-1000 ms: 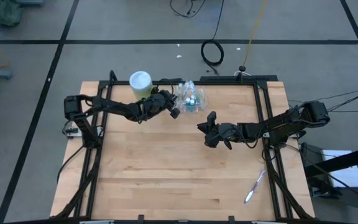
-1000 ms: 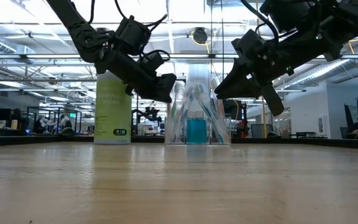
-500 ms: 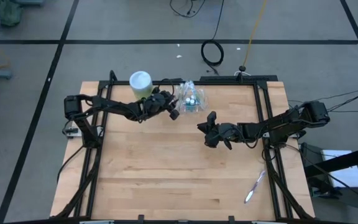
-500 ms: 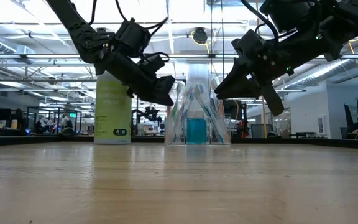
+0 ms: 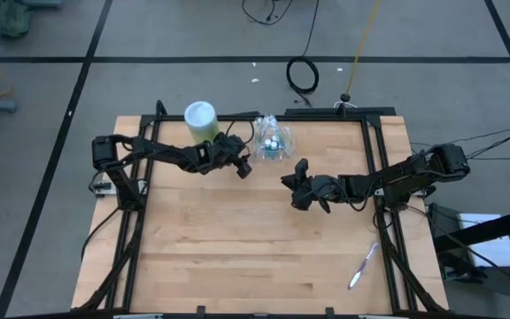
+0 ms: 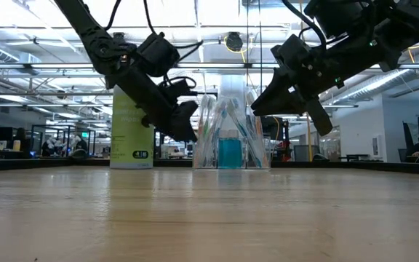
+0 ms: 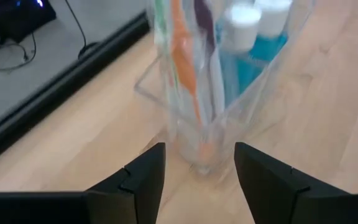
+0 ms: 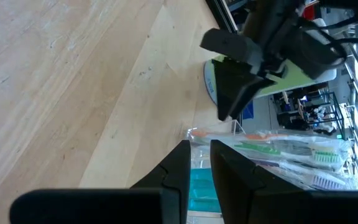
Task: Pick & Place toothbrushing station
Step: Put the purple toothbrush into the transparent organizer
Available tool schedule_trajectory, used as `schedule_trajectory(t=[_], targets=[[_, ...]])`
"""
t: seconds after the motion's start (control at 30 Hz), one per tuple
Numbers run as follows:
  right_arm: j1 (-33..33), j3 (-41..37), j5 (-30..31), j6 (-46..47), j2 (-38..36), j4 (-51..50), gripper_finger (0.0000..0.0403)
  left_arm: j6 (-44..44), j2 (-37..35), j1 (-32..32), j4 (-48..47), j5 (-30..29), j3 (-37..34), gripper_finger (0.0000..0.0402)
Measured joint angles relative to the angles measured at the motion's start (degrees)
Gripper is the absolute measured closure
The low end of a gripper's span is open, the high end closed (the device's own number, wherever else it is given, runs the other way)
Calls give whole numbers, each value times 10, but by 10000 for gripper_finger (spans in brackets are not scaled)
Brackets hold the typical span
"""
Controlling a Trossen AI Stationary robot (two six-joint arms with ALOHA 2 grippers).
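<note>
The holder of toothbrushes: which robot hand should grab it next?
Probably the left. The left hand sits right beside the clear holder of toothbrushes, open, with the holder's base showing between its fingers in the left wrist view. The right hand hangs farther away, nearer the middle of the table.

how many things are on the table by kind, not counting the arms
Clear holder of toothbrushes and blue bottles: 1
Green and white canister: 1
Loose toothbrush in its wrapper near the right edge: 1
Total: 3
The brushes inside the holder overlap too much to count.
</note>
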Motion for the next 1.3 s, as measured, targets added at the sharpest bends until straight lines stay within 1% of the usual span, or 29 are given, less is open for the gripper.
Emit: schedule_trajectory(t=[0.1, 0.17, 0.27, 0.43, 0.47, 0.53, 0.6, 0.67, 0.7, 0.73, 0.8, 0.9, 1.0, 1.1, 1.2, 1.3], targets=[[0, 0, 0, 3, 0, 0, 348, -1, -1, 0, -11, 0, 0, 201], [0, 0, -2, 27, 0, 9, 348, -6, -2, 0, -11, 0, 0, 201], [-2, 0, -3, 89, 0, 52, 349, -12, -2, 0, -10, 0, 0, 201], [-11, 0, -4, 223, 0, 145, 349, -19, -6, -8, -12, 0, 0, 201], [-12, 0, -12, 239, 0, 164, 349, -16, -9, -12, -13, 0, 0, 201], [-16, 0, -57, 272, 0, 186, 349, 0, -21, -18, -13, 1, 1, 201], [-21, 0, -143, 311, 0, 210, 349, 10, -38, -25, -20, 0, 1, 201], [-24, 0, -246, 361, 0, 258, 349, 13, -62, -32, -32, 0, 1, 201], [-23, 0, -279, 386, 1, 287, 349, 12, -74, -36, -38, 0, 1, 201], [-19, 0, -293, 409, 4, 317, 349, 11, -89, -40, -49, 0, 1, 201], [-8, 1, -286, 443, 12, 360, 349, 11, -114, -48, -67, 0, 1, 201], [15, 0, -240, 448, 13, 401, 349, 7, -152, -59, -105, 0, 1, 201], [45, 1, -199, 430, 20, 426, 348, -2, -182, -68, -145, -1, 1, 201], [77, 9, -175, 373, 20, 426, 343, -1, -200, -74, -170, -1, 1, 201], [101, 38, -182, 360, 20, 414, 329, 2, -214, -75, -174, 0, 1, 201], [113, 74, -234, 386, 19, 408, 307, 27, -225, -75, -182, -1, 1, 201]])
